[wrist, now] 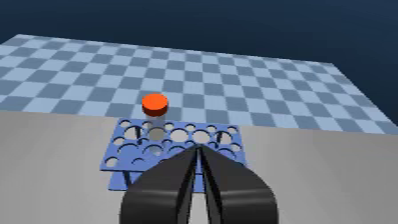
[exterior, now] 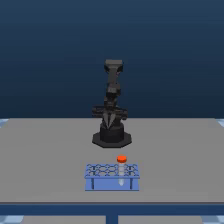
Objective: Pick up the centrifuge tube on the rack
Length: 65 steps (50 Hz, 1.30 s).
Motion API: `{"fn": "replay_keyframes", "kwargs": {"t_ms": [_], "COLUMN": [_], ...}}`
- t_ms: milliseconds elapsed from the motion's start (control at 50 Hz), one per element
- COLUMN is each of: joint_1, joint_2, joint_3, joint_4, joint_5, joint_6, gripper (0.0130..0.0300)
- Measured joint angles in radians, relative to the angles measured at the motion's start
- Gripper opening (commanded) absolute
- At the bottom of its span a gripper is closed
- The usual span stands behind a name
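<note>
Clenched, fingertips pressed together with nothing between: gripper (wrist: 199, 150) at lower centre of the wrist frame, hanging over the near side of the rack. In the exterior frame, hard to tell from the dark arm (exterior: 112, 107) at centre, so no reading of the jaws from there. Beneath all, grey table (exterior: 45, 160) across the lower half; beyond it in the wrist frame, blue checkered floor (wrist: 222, 75) across the upper half. At lower centre of the exterior frame, low blue rack (exterior: 112, 176), grid of round holes on top, blue posts at the sides. Seated in a hole along the rack's upper edge, upright: centrifuge tube (wrist: 155, 112), orange-red cap well above the rack top, well apart from the fingertips. Likely trouble: descending with jaws closed would strike the cap or the rack top rather than straddle the tube; approaching off-line would snag the grid edge and drag or tip the whole rack; closing only on the round cap might slip. Hard to make out: tube body, pale and half sunk in its hole; exact hole row in the exterior frame; rack's near holes, covered by the fingers.
</note>
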State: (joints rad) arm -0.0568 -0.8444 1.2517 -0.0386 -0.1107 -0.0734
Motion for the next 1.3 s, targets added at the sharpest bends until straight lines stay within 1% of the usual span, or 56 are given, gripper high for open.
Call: {"fn": "replay_keyframes", "kwargs": {"t_ms": [20, 760, 1060, 1300], "joint_1": [0.000, 0.003, 0.016, 0.035], "joint_2": [0.000, 0.007, 0.032, 0.070], "joint_3": [0.000, -0.003, -0.012, -0.028], "joint_4": [0.000, 0.026, 0.119, 0.241], "joint_5": [0.000, -0.002, -0.010, -0.022], "joint_6": [0.000, -0.022, -0.101, -0.207], "gripper": [0.0300, 0.0300, 0.0300, 0.0300]}}
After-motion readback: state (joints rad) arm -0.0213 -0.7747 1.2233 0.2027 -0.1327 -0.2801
